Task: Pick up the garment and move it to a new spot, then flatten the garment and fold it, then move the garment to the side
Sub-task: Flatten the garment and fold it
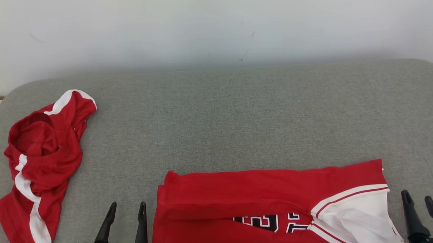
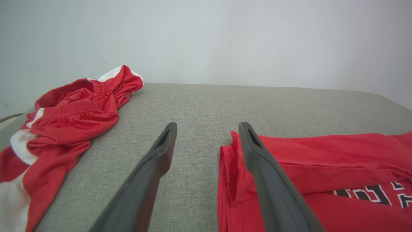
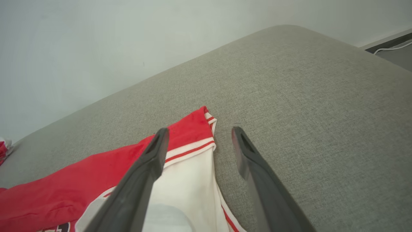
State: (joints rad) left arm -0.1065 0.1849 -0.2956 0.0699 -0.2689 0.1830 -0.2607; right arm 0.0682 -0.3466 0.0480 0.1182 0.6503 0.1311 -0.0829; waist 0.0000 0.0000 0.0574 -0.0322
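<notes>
Jersey (image 1: pixel 259 192) between splayed left tool (image 1: pixel 128 204) and right tool (image 1: pixel 416 195), bare cushion (image 1: pixel 238 117) beyond

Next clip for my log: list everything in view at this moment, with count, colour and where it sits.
jersey: one, red with a white sleeve, striped trim and black-and-white printing, partly folded, at the near edge of the cushion between the grippers
shorts: one pair, red with white side stripes, crumpled, at the cushion's left end, apart from the jersey
cushion: one, grey fabric, under both garments
wall: one, pale, behind the cushion
cable: one, white, on the floor past the cushion's far right corner
left gripper: one, dark, open and holding nothing, beside the jersey's left edge
right gripper: one, dark, open and holding nothing, beside the white sleeve
</notes>
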